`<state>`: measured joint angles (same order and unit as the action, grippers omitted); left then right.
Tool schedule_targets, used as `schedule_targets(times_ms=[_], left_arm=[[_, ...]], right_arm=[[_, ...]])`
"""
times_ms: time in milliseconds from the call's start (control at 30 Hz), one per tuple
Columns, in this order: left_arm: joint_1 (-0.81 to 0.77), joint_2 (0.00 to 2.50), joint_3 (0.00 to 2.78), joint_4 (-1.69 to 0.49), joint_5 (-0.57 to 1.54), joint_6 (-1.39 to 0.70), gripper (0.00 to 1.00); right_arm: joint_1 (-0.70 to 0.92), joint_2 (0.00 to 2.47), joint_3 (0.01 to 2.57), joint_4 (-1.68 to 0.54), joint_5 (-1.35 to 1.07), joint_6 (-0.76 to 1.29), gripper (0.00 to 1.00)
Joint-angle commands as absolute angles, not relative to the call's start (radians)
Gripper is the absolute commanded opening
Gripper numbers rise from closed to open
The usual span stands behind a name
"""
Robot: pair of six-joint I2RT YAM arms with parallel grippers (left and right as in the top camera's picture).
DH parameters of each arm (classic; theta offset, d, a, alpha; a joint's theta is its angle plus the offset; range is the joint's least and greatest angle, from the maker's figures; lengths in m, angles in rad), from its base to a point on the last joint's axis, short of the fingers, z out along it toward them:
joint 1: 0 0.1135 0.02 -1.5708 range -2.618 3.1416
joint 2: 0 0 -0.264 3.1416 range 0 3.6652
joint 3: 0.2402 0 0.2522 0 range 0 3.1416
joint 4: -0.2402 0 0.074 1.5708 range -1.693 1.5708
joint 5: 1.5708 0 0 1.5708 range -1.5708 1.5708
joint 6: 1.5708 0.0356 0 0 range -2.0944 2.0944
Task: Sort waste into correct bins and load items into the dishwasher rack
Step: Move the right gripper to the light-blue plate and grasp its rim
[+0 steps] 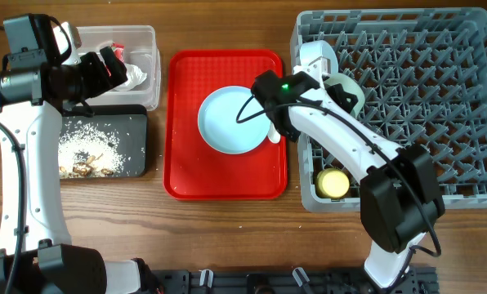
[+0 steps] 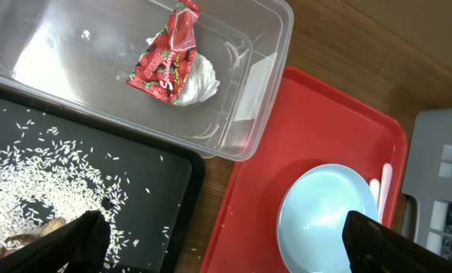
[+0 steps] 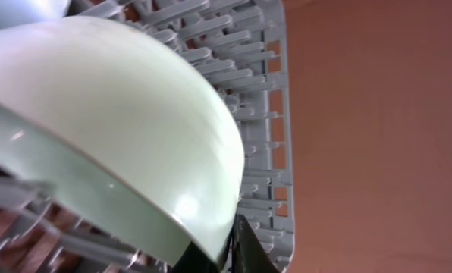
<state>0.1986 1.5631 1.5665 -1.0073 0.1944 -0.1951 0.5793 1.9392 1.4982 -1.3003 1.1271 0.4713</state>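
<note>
Lab rig: wood table [image 1: 227,229], dish rack [image 1: 440,82], bins.

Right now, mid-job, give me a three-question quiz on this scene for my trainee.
1. True or false: the red snack wrapper lies in the clear tub.
2. What holds the loose rice? A) black tray B) red serving tray C) dishwasher rack
3. Fill in: the yellow cup sits in the ____.

Key: 1 true; 2 A; 3 dishwasher rack.
</note>
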Motion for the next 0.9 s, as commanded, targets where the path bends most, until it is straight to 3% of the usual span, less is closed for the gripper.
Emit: schedule_targets(times_ms=[0,100,300,333,367,400,433,467,867], left_arm=[[0.203,1.551,1.578,-1.008,0.189,-0.187,1.0],[0.203,1.551,1.578,-1.008,0.189,-0.187,1.0],[0.203,1.551,1.578,-1.008,0.189,-0.187,1.0],[0.203,1.551,1.578,-1.008,0.189,-0.187,1.0],[0.203,1.551,1.578,-1.008,0.189,-0.187,1.0],[0.203,1.551,1.578,-1.008,0.189,-0.187,1.0],[0.203,1.551,1.578,-1.008,0.189,-0.187,1.0],[0.203,1.551,1.578,-1.008,0.189,-0.187,1.0],[0.203,1.551,1.578,-1.008,0.189,-0.187,1.0]], right_arm=[[0.617,1.945,1.481,-1.29,0.913,0.471,0.17],[0.632,1.945,1.485,-1.282,0.871,0.471,0.32],[0.654,1.945,1.51,-1.19,0.682,0.471,0.42],[0.654,1.945,1.514,-1.18,0.658,0.471,0.49],[0.653,1.945,1.519,-1.17,0.629,0.471,0.66],[0.653,1.945,1.525,-1.162,0.603,0.471,0.75],[0.653,1.943,1.533,-1.156,0.583,0.471,0.95],[0.652,1.939,1.547,-1.153,0.565,0.47,1.0],[0.631,1.852,1.707,-0.995,0.188,0.362,1.0]])
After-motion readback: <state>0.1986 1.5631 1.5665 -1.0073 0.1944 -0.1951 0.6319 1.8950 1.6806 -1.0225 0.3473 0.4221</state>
